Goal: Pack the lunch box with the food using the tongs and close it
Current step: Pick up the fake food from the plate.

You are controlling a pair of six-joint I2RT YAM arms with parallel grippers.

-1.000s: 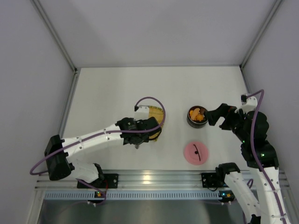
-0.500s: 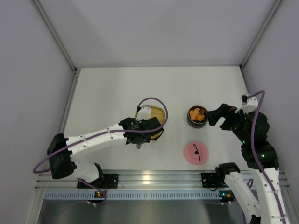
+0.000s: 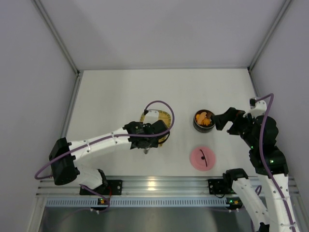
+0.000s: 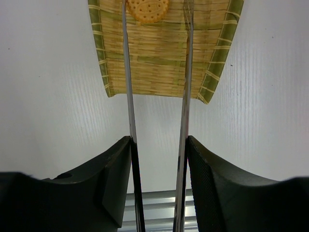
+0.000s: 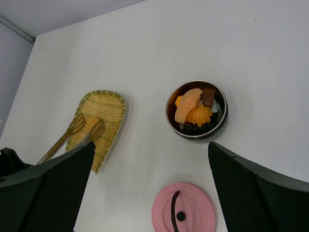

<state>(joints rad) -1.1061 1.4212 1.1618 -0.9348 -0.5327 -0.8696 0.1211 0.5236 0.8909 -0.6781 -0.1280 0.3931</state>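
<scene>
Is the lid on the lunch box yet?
No, the pink lid lies flat on the table, apart from the open lunch box with food showing inside.

The tongs [image 4: 129, 96] have their handle end in the left gripper [image 4: 158, 141] and reach forward over the tray [image 4: 159, 58], which lies on the table [image 4: 48, 72] under their front half. A cookie [image 4: 147, 8] lies near the tray's middle, between the two arms of the tongs and closer to the left one. Well off to the right of the tips stands the lunch box [image 5: 167, 112] with the food [image 5: 193, 108] in it, apart from the tray, and the lid [image 5: 183, 212] lies on the table, also right of the tongs but back towards their handle end, near the lunch box and not on it.
</scene>
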